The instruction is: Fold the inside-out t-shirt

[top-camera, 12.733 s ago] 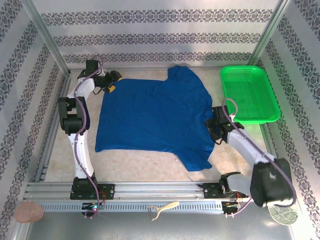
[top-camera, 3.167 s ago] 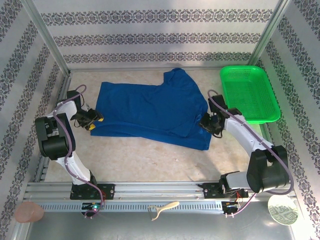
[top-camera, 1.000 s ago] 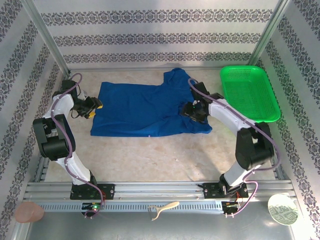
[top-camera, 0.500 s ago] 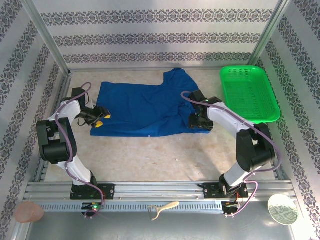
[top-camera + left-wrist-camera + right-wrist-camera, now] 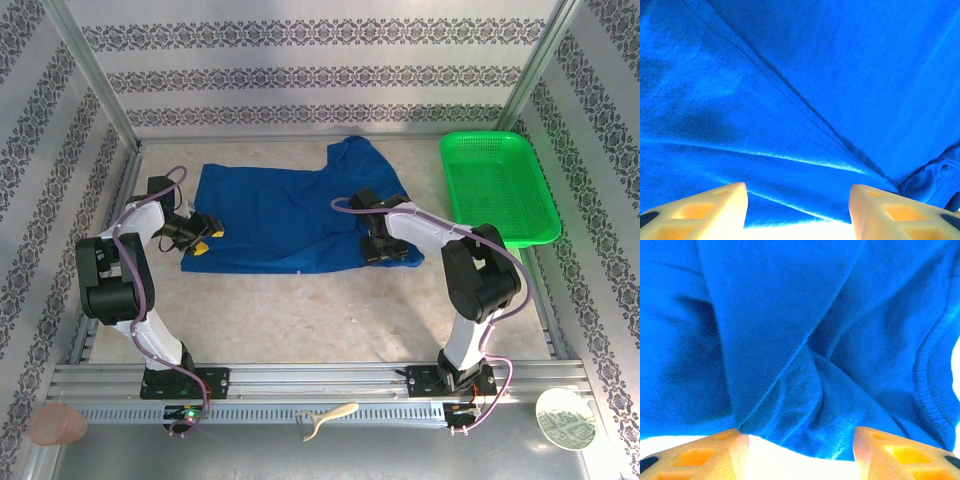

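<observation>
The t-shirt (image 5: 285, 215) lies on the desk (image 5: 300, 310), doubled over into a wide blue band, with one sleeve (image 5: 355, 160) poking toward the far wall. A tiny white mark (image 5: 300, 270) shows on its near edge. The left pincer (image 5: 200, 240) sits at the shirt's left near corner. In the left wrist view its fingers (image 5: 715, 205) stand apart with nothing between them, the cloth's edge just ahead. The right pincer (image 5: 386, 247) is at the right near corner, its fingers (image 5: 715, 452) likewise apart and the folded edge just in front. A green basket (image 5: 497, 185) stands to the right, apart from the shirt.
</observation>
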